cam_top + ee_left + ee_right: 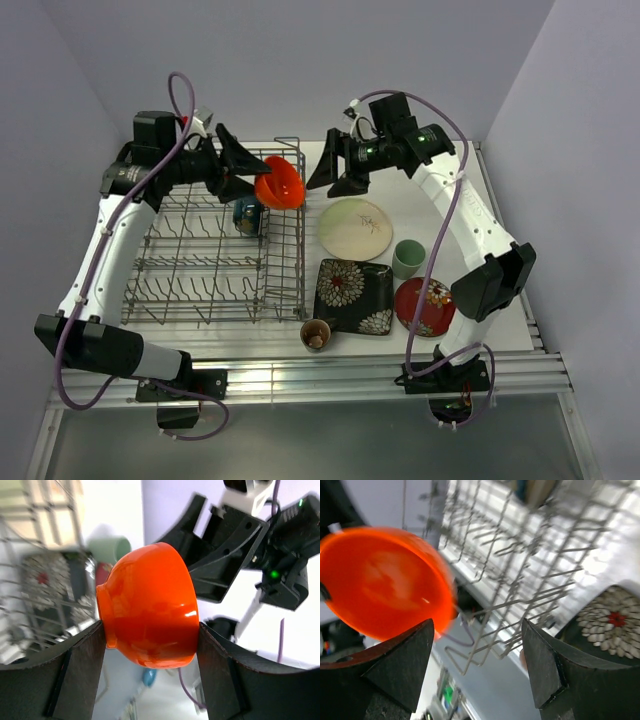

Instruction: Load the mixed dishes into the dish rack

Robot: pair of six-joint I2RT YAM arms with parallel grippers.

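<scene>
My left gripper (262, 177) is shut on the orange bowl (281, 185), held on its side above the far right corner of the grey wire dish rack (180, 285); the bowl fills the left wrist view (150, 612) between the fingers. A dark blue bowl (247, 214) sits in the rack. My right gripper (325, 172) is open and empty just right of the orange bowl, which shows in the right wrist view (380, 582). On the table lie the pale green-cream plate (355, 228), black floral plate (353, 296), red plate (424, 306), green cup (407, 259) and brown cup (315, 335).
The rack's wires (530, 575) run close in front of my right gripper. The white table (500, 330) ends at a metal rail along the near edge. Grey walls stand close behind and to both sides.
</scene>
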